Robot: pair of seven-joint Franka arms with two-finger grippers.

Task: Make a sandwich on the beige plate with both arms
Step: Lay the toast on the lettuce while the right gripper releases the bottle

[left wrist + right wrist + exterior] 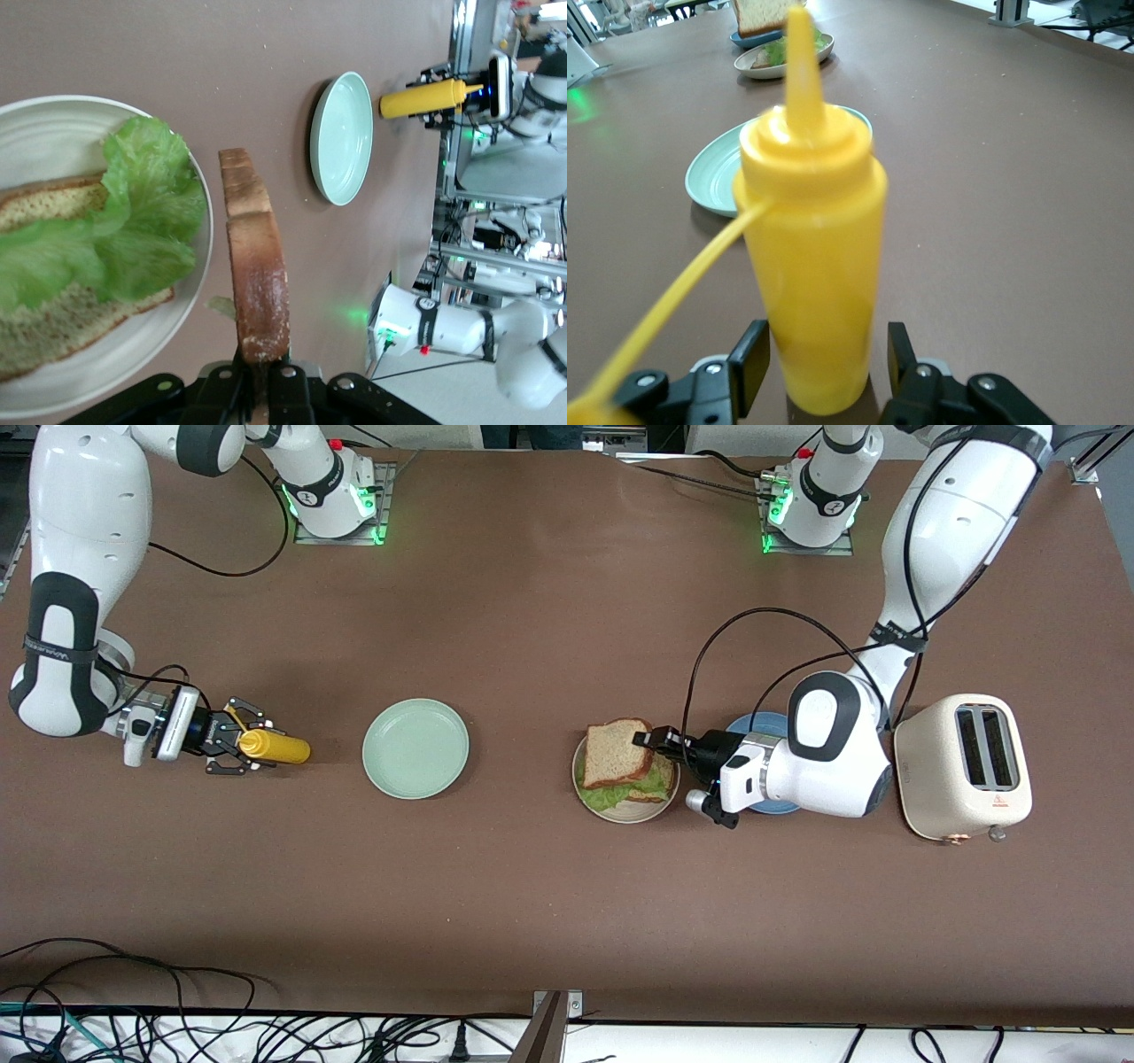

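Two bread slices (617,753), three plates (415,747), one mustard bottle (275,747).

Plate w/ lettuce (625,804) betw. 2nd plate (415,747) & toaster (966,767); bottle (275,747) twd right arm's end.

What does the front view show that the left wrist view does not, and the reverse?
Front view only: the toaster, the blue plate and the left arm's body.
Left wrist view only: an edge-on look at the top bread slice in the left gripper.
Both: lettuce, mint-green plate, and the mustard bottle between the right gripper's open fingers.
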